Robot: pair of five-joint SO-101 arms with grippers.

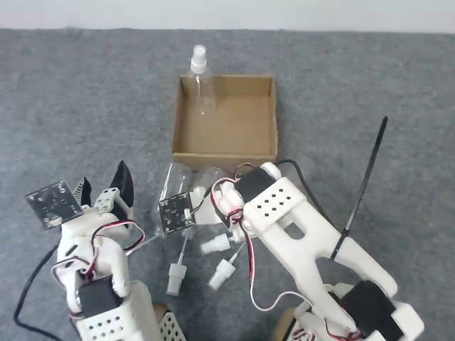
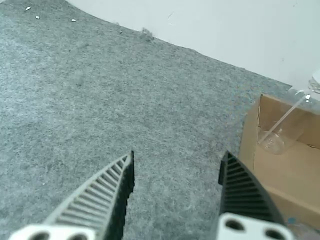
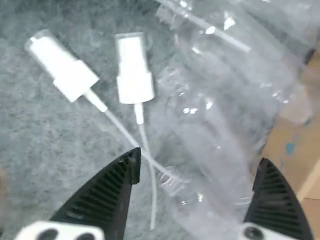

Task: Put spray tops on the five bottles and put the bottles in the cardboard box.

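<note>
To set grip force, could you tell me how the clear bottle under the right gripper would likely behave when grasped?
The clear bottle looks empty and thin-walled, so probably light and squashy. Lying on its side, it may roll. Its glossy surface could slip.

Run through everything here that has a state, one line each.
Cardboard box: open, one bottle inside.
Bottle in box: spray top on.
Clear bottles by the box: lying on the carpet.
Loose spray tops: unattached, lying on the carpet.
Left end effector: open, empty.
Right end effector: open, empty, above the clear bottles.
</note>
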